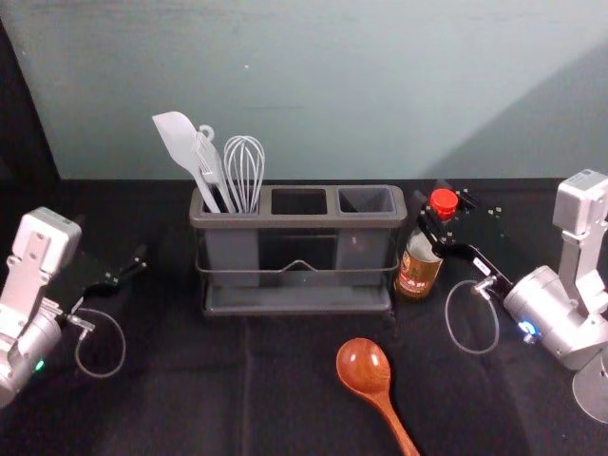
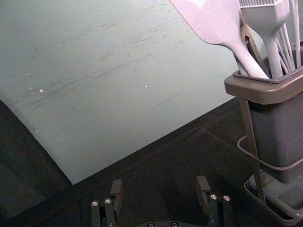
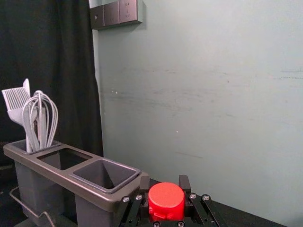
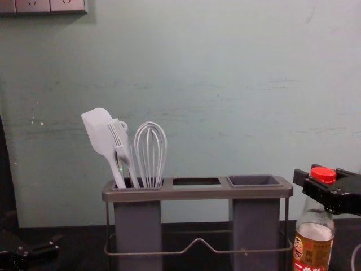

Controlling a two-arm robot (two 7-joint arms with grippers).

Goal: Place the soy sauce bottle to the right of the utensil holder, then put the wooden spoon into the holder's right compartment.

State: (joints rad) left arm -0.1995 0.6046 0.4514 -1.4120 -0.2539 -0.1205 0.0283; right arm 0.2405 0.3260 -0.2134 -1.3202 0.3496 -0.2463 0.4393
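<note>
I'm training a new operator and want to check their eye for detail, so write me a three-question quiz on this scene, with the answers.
1. True or false: the left gripper is holding the wooden spoon.
2. Which compartment of the utensil holder has the whisk in it?
A) left
B) middle
C) right
3. Short answer: what do the fingers of the right gripper hold, and where on it?

Key:
1. False. The left gripper is open and empty, off to the holder's left; the wooden spoon lies in front of the holder.
2. A.
3. The soy sauce bottle, just below its red cap.
</note>
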